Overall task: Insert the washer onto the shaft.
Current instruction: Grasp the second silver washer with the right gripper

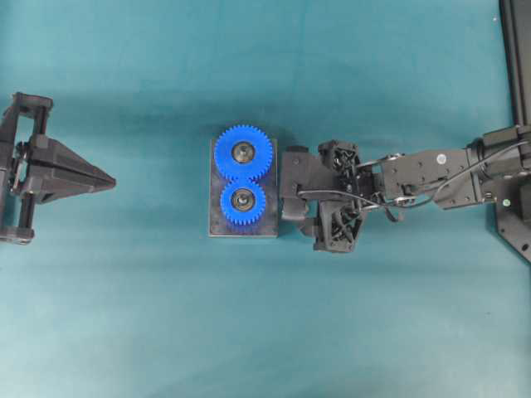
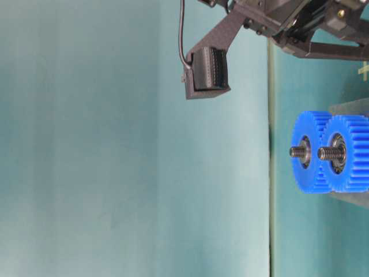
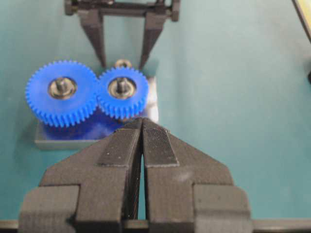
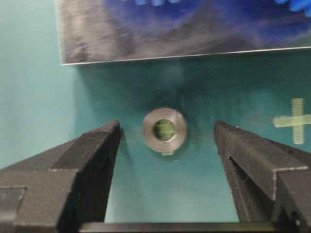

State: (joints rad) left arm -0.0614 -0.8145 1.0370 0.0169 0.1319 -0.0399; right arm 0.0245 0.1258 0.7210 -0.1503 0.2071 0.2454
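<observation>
Two blue gears point(image 1: 243, 176) sit on threaded shafts point(image 1: 242, 151) on a grey metal plate point(image 1: 217, 229) in the middle of the teal mat. The shafts stick out bare through the gears in the table-level view point(image 2: 297, 152). The silver washer point(image 4: 164, 130) lies flat on the mat just off the plate's edge point(image 4: 146, 46). My right gripper point(image 4: 167, 125) is open, a finger on either side of the washer, not touching it. The left wrist view shows the washer point(image 3: 123, 63) too. My left gripper point(image 1: 108, 181) is shut and empty at the far left.
A black frame point(image 1: 516, 50) runs along the right edge of the overhead view, beside the right arm's base. A pale cross mark point(image 4: 294, 121) shows on the mat near my right gripper.
</observation>
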